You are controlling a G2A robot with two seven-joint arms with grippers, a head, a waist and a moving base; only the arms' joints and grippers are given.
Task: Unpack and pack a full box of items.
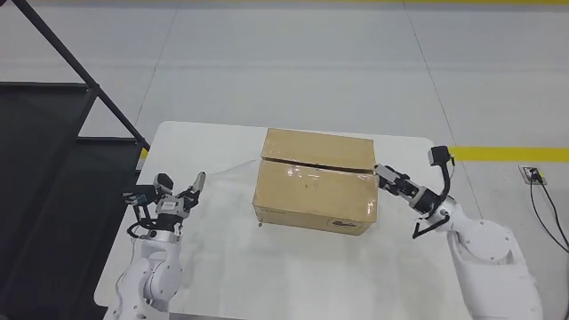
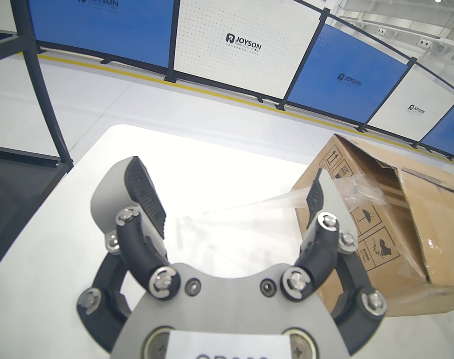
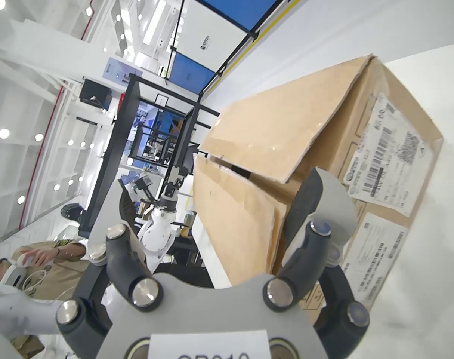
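Presently: one cardboard box (image 1: pixel 316 182), top seam parted, no contents out.
Box lies directly ahead of the right pincer (image 3: pixel 219 188), which stands spread and empty at the box's end. It sits to the right of and apart from the left pincer (image 2: pixel 227 188), likewise released. Judged stage: opening barely begun, with emptying and repacking all left. Left wrist view adds loose clear tape (image 2: pixel 346 188) trailing off the near end toward that pincer. Right wrist view adds a lifted flap (image 3: pixel 279 128) and shipping labels (image 3: pixel 391 155). White table (image 1: pixel 213 267) beneath.
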